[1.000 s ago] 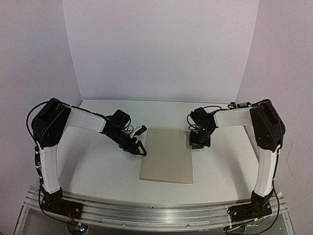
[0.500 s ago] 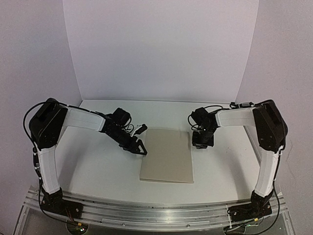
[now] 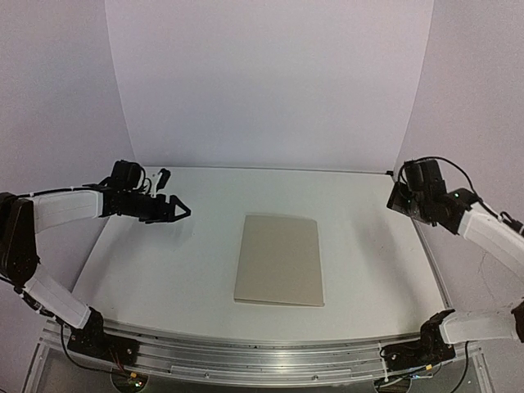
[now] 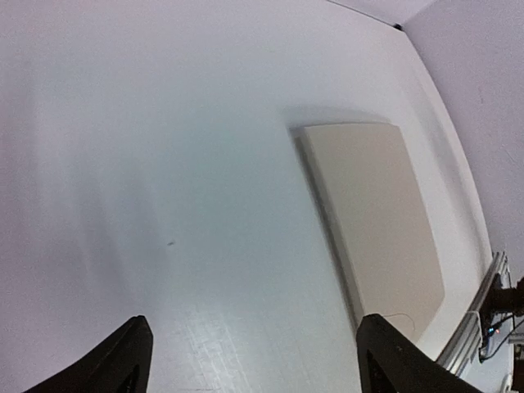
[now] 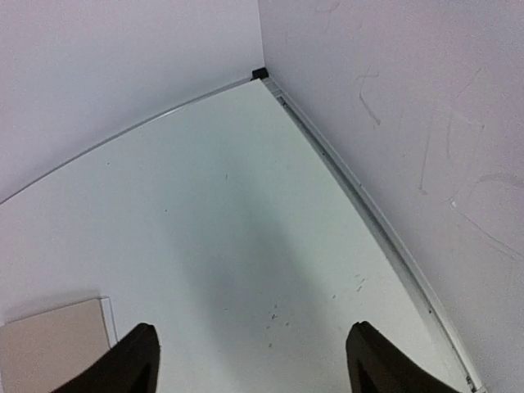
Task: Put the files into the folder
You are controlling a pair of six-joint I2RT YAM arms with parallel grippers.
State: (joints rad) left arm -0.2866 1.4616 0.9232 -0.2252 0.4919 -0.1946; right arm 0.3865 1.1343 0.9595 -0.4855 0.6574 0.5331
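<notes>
The beige folder (image 3: 279, 259) lies shut and flat in the middle of the white table. It also shows in the left wrist view as the folder (image 4: 372, 205) and, by one corner only, in the right wrist view as the folder (image 5: 49, 348). The files show in no view. My left gripper (image 3: 182, 211) hovers open well to the folder's left, and in its own view the left gripper (image 4: 254, 327) has only bare table between its fingers. My right gripper (image 3: 399, 199) is at the far right by the wall; the right gripper (image 5: 254, 332) is open and holds nothing.
White walls close in the table at the back and on both sides; the right wall (image 5: 409, 123) meets the table along a metal strip ending at a black corner piece (image 5: 259, 73). An aluminium rail (image 3: 262, 356) carrying the arm bases runs along the near edge.
Both arms have pulled away from the folder's upper edges, the left going left and the right going right towards the wall. The right gripper has opened from shut, and the left has opened wider.
</notes>
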